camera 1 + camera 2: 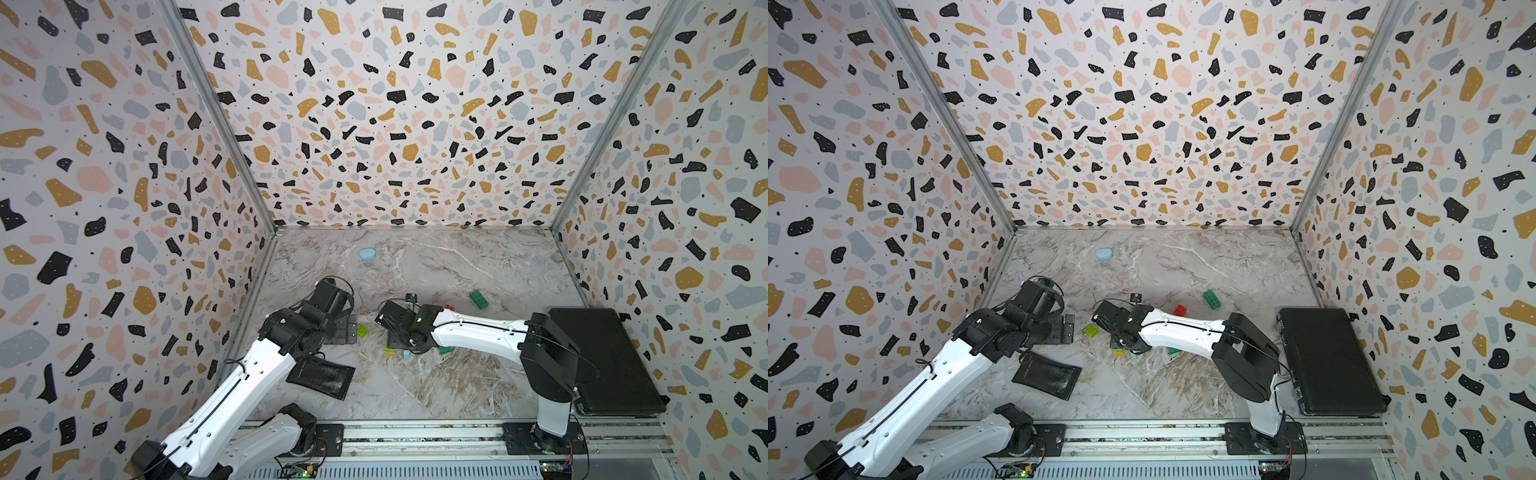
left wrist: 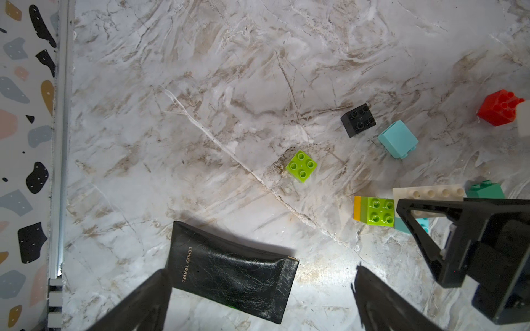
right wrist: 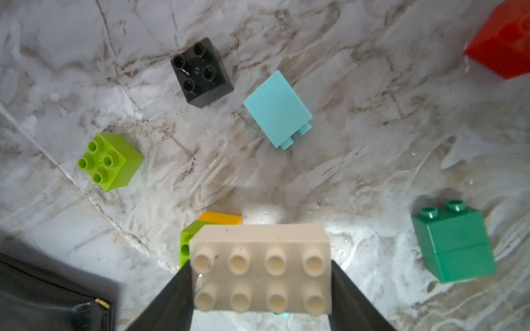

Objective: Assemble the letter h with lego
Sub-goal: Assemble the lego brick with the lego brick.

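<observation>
My right gripper [image 3: 261,286] is shut on a white eight-stud lego brick [image 3: 261,269], one finger on each short end. The brick is level, over a lime-and-orange stack [image 2: 372,212]; I cannot tell if they touch. Loose on the marble lie a lime brick [image 3: 110,160], a black brick [image 3: 202,71], a light blue brick [image 3: 277,108] on its side, a red brick [image 2: 500,110] and a dark green two-high stack [image 3: 454,243]. A long dark green brick [image 1: 478,299] lies farther back. My left gripper [image 2: 261,275] is open and holds nothing, to the left of the lime brick [image 1: 363,330].
A black leather pouch [image 2: 229,275] lies flat under the left gripper. At the right stands a closed black case [image 1: 602,359]. A smooth pale-blue oval lump [image 1: 367,253] rests near the back wall. Patterned walls close in three sides.
</observation>
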